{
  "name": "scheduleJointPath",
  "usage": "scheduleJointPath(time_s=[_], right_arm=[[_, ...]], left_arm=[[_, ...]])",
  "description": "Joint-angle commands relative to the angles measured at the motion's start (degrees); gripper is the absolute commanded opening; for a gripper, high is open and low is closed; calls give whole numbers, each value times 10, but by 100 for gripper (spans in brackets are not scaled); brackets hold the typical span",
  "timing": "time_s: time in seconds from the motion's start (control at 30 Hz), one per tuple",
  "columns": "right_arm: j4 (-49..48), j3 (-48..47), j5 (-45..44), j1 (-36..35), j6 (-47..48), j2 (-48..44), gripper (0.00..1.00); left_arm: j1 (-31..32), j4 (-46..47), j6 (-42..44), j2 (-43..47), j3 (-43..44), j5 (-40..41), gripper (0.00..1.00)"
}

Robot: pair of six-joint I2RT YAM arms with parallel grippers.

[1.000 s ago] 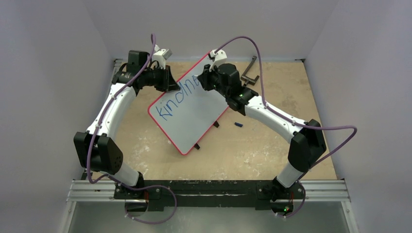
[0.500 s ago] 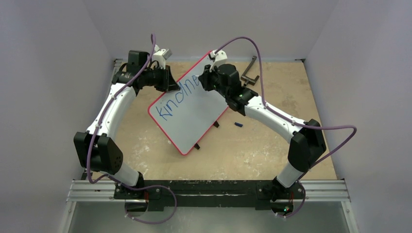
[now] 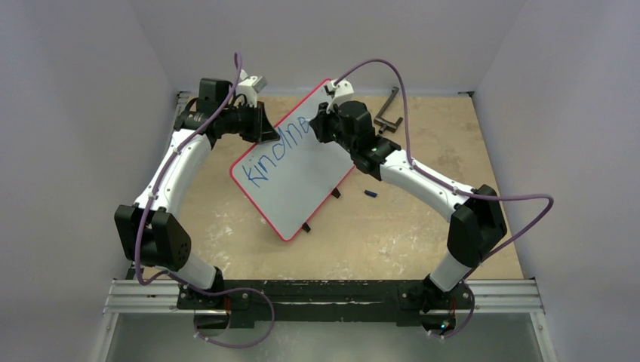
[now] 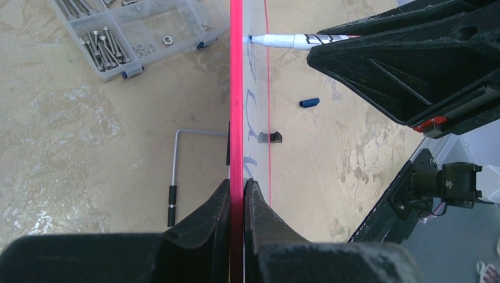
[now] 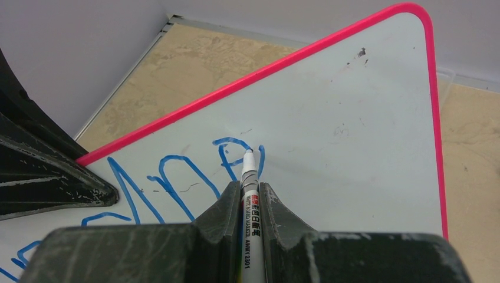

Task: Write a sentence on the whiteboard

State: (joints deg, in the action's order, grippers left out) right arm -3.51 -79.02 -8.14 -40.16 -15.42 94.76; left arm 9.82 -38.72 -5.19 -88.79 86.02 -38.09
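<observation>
The whiteboard (image 3: 302, 188), white with a red rim, is held tilted above the table. My left gripper (image 3: 260, 130) is shut on its upper left edge; in the left wrist view the red rim (image 4: 236, 88) runs edge-on between the closed jaws of that gripper (image 4: 236, 184). The sentence (image 3: 273, 154) reads "kindne" in blue. My right gripper (image 5: 250, 187) is shut on a white marker (image 5: 249, 177), whose tip touches the last blue letter (image 5: 236, 154) of the sentence (image 5: 171, 183). From the left wrist, the marker (image 4: 289, 40) meets the board face.
A clear compartment box (image 4: 135, 32) of screws lies behind the board. A blue marker cap (image 3: 370, 194) and black clips (image 3: 335, 193) lie on the table at the board's right. A black L-shaped tool (image 3: 386, 109) rests far right, a metal rod (image 4: 174, 177) under the board.
The right gripper has shifted slightly with the marker, adding strokes to the last blue letter. The left arm and the board have stayed still.
</observation>
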Motion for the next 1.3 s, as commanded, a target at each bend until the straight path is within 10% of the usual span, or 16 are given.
scheduleJointPath(time_s=[0.0,1.27], right_arm=[[-7,11,6,0,-5,-12,0],[-28,9,24,62,12,-51,0]], left_arm=[[16,-33,37,8,-3,-3,0],[16,-32,36,9,-4,-1,0]])
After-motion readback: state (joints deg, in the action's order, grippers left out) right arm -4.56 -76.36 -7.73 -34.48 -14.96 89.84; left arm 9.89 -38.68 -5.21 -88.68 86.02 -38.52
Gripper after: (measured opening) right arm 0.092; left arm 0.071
